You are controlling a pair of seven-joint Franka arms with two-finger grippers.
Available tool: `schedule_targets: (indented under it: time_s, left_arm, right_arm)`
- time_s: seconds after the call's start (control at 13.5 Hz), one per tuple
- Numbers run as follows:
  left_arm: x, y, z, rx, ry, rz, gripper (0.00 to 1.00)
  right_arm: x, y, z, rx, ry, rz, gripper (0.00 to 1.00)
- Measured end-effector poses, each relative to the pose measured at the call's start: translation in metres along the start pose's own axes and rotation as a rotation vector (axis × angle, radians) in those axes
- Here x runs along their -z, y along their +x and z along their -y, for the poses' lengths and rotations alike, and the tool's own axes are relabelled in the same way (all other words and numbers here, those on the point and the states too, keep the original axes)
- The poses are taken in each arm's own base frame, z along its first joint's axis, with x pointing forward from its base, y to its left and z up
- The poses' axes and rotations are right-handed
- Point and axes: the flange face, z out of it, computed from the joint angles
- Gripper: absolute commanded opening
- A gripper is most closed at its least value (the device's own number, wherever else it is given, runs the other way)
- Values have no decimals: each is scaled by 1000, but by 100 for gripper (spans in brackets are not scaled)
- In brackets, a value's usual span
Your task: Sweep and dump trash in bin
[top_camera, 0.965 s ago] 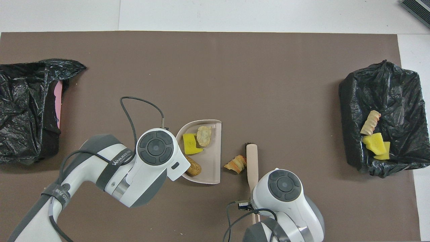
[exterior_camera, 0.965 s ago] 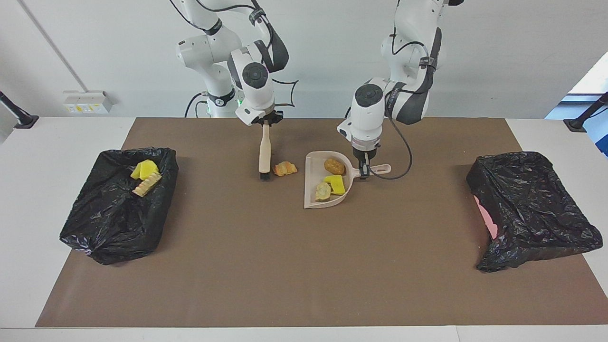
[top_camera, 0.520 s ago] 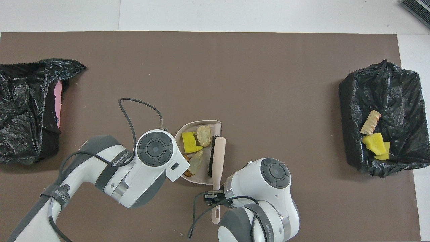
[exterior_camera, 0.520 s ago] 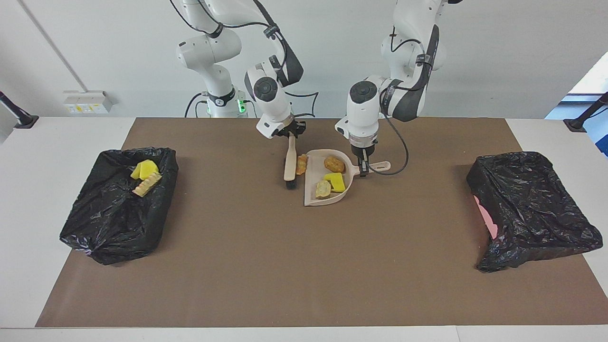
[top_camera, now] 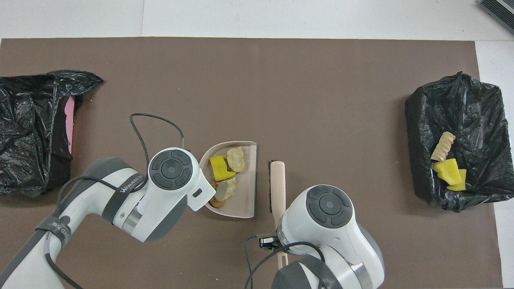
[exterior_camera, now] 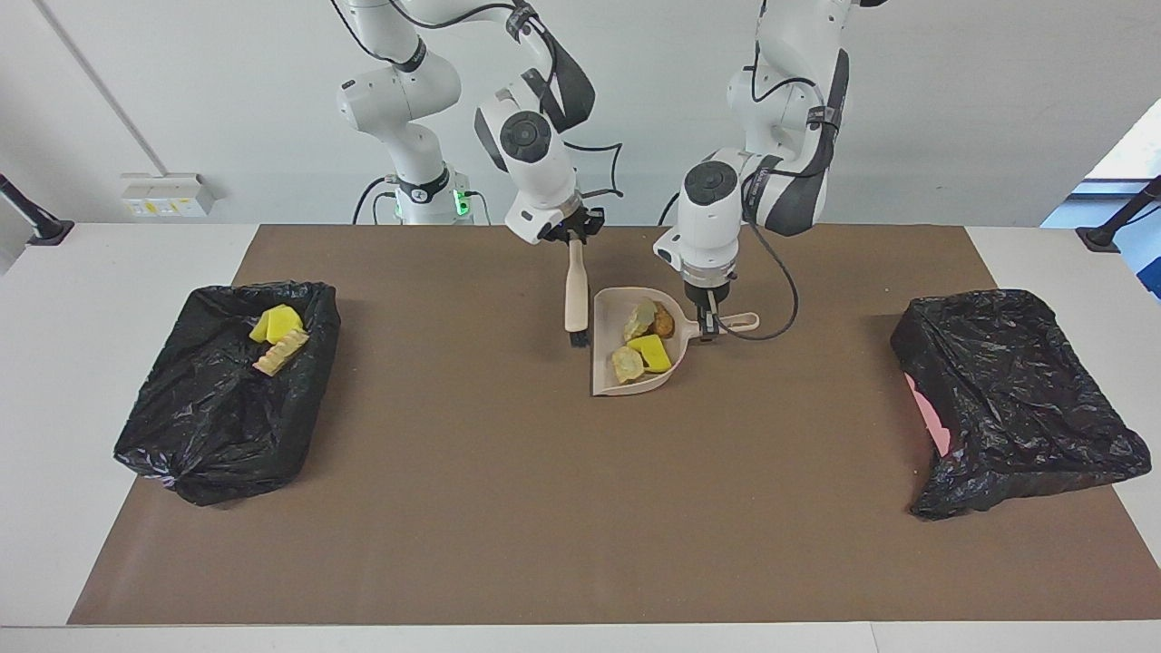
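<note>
The left gripper (exterior_camera: 706,328) clamps the dustpan (exterior_camera: 609,367) by its handle; four light, springy sponge scraps (exterior_camera: 646,343) sit loose inside, liable to roll. The right gripper (exterior_camera: 573,245) grips the brush (exterior_camera: 575,295) just beside the dustpan's open edge, raised above the counter (exterior_camera: 508,472).

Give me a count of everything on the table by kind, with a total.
Sponge chunks in the dustpan: 4, e.g.
Sponge chunks in the bin at the right arm's end: 3, e.g.
Bins lined with black bags: 2, the other
Dustpans: 1
Brushes: 1
Total: 11
</note>
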Motion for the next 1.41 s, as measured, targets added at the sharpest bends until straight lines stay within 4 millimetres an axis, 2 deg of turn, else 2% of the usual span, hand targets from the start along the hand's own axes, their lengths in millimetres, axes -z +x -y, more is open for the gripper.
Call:
schedule_targets:
  time_s: [0.15, 0.22, 0.37, 0.59, 0.74, 0.89, 1.04, 1.26, 1.34, 1.41]
  left_arm:
    - [0, -16, 6, -6, -16, 7, 0]
    - [3, -27, 8, -15, -34, 17, 0]
    - [18, -61, 14, -34, -42, 22, 0]
    - [37, -113, 20, -21, -32, 3, 0]
    - [43, -158, 25, 3, -25, -21, 0]
    - [46, -215, 29, 82, -17, -34, 0]
    - [47, -273, 30, 166, -12, -59, 0]
    - [50, -331, 29, 251, 6, -137, 0]
    - [52, -348, 31, 266, 17, -147, 0]
    - [55, -363, 34, 275, 28, -153, 0]
  right_arm:
    - [10, -27, -6, -19, -71, 22, 0]
    - [8, -35, -5, -19, -79, 26, 0]
    - [-14, -47, 3, 7, -108, 53, 0]
    - [-49, -52, 32, 12, -74, 34, 0]
    - [-75, -51, 55, -13, -54, 24, 0]
    - [-103, -49, 68, -33, -67, 28, 0]
    - [-119, -43, 61, -51, -84, 48, 0]
    - [-124, -39, 57, -61, -75, 34, 0]
    - [-125, -39, 57, -62, -74, 33, 24]
    - [-125, -39, 57, -63, -72, 31, 63]
